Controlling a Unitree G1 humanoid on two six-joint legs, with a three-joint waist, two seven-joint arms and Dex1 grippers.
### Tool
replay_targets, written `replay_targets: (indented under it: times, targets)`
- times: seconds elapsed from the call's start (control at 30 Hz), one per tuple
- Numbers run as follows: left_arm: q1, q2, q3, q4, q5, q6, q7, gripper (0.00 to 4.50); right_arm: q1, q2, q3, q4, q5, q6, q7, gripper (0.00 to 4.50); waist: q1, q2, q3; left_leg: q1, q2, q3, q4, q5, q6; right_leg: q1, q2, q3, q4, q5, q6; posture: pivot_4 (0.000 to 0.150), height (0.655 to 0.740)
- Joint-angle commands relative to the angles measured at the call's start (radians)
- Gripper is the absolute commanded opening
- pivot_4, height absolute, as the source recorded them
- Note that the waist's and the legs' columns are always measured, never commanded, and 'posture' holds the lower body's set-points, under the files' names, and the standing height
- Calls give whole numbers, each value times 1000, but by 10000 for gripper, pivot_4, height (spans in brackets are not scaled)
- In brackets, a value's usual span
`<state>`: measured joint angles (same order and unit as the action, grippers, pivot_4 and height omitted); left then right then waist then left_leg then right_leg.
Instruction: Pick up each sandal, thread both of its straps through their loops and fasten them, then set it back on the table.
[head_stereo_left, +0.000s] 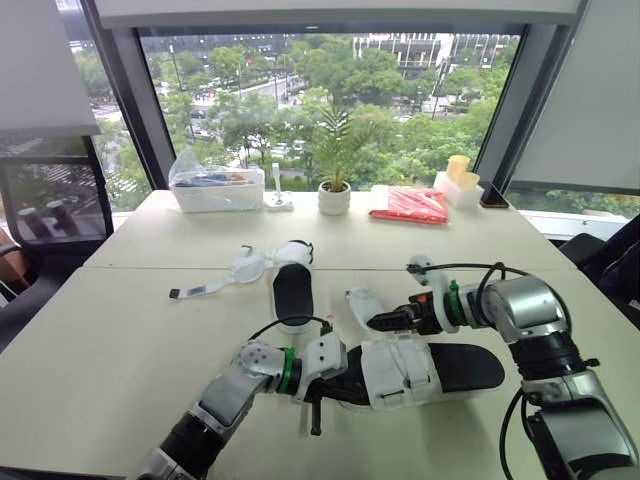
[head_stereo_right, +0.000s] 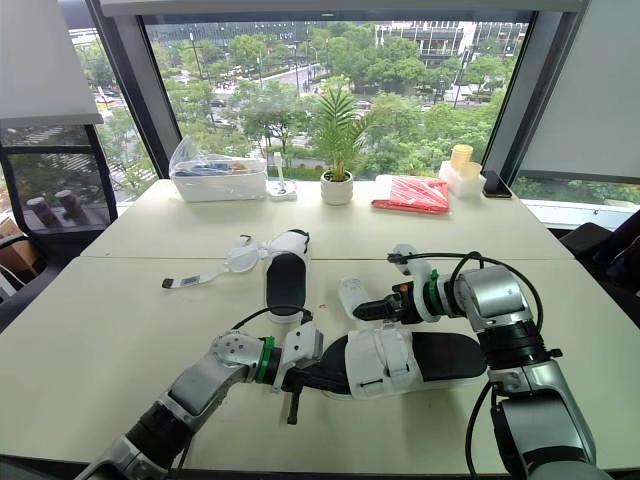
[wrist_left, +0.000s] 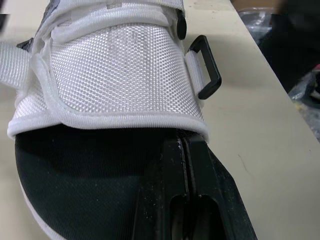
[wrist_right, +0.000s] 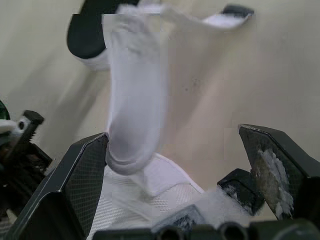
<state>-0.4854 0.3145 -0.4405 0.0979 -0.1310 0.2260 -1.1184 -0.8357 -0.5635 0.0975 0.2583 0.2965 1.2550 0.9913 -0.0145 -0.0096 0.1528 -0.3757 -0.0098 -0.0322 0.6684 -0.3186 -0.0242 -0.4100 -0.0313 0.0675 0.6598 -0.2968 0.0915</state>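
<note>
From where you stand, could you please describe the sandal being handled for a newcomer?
On the near half of the table, between the robot's arms, lies a sandal with a white mesh upper. Unlike the other sandal farther back, it has the left pincer at one end and the open right pincer by its strap.

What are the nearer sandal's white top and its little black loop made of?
White upper: likely woven synthetic mesh, matte, from its fine dimpled texture and stitched edge. Black loop: probably hard plastic, smooth and rigid-looking; metal can't be excluded.
</note>
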Motion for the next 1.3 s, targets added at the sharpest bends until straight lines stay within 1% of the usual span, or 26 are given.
replay_targets:
  times: [0.03,0.23,0.47,0.57,0.67,0.77,0.83,0.87,0.9,0.93,1.0,1.03,1.1,1.13,1.23,1.3]
  targets:
    - [14,0,-22,-4,18,8,7,0,-79,33,15,69,50,-53,56,44784,-1,0,0,0,0,0,0,0,0,0,0,0,0,0,0,1500,7400]
    - [23,-3,-19,-14,18,18,22,0,-187,103,23,250,76,-122,111,44784,1,0,0,0,0,0,0,0,0,0,0,0,1,0,0,1500,7400]
    - [26,-5,-18,-18,18,22,30,0,-320,166,19,506,45,-246,135,44784,0,0,0,0,0,0,0,0,0,-1,0,0,2,0,0,1500,7400]
    - [28,-5,-18,-20,18,22,34,0,-361,182,-2,587,40,-291,134,44784,0,0,0,0,0,0,0,0,0,-1,0,0,2,0,0,1500,7400]
    - [28,-6,-18,-21,19,22,37,0,-393,187,-23,629,43,-313,140,44784,0,0,0,0,0,0,0,0,0,-1,0,0,2,0,0,1500,7400]
    - [29,-6,-17,-21,18,21,40,0,-429,179,-49,654,46,-327,139,36986,0,0,0,0,0,0,0,0,0,-2,0,0,2,0,0,1500,7400]
    - [29,-6,-17,-21,18,21,40,0,-443,174,-61,662,45,-329,140,27354,0,0,0,0,0,0,0,0,0,-2,0,0,2,0,0,1500,7400]
    - [29,-6,-17,-21,18,21,40,0,-449,172,-66,662,44,-329,140,23267,0,0,0,0,0,0,0,0,0,-2,0,0,2,0,0,1500,7400]
    - [29,-6,-17,-22,18,21,40,0,-453,168,-69,658,42,-329,140,17234,0,0,0,0,0,0,0,0,0,-2,0,0,2,0,0,1500,7400]
    - [29,-7,-17,-21,17,21,39,0,-455,161,-76,641,46,-320,140,12578,0,0,0,0,0,0,0,0,0,-2,0,0,2,0,0,1500,7400]
    - [29,-7,-17,-19,17,20,38,0,-450,151,-85,603,55,-298,142,1488,1,0,0,0,0,0,0,0,0,-2,-1,0,2,0,0,1500,7400]
    - [28,-8,-17,-18,16,19,38,0,-437,144,-89,559,68,-270,141,646,1,0,0,-1,0,0,0,0,0,-2,-1,0,2,0,0,1500,7400]
    - [28,-9,-18,-16,17,18,38,0,-409,136,-94,478,88,-221,133,646,1,0,0,-1,0,0,0,0,0,-3,-1,0,2,0,0,1500,7400]
    - [27,-10,-18,-15,17,17,37,0,-382,131,-99,411,105,-182,123,646,1,0,0,-1,0,0,0,0,0,-3,-1,0,2,0,0,1500,7400]
    - [28,-9,-19,-16,18,16,36,0,-252,103,-115,82,184,-15,67,646,2,0,0,-2,0,-1,-1,0,0,-3,-1,-1,2,0,0,1500,7400]
    - [32,-8,-17,-18,17,17,35,0,-162,94,-160,-155,248,87,10,646,4,0,0,-3,0,-1,0,0,0,-4,-1,-1,2,0,0,1500,7400]
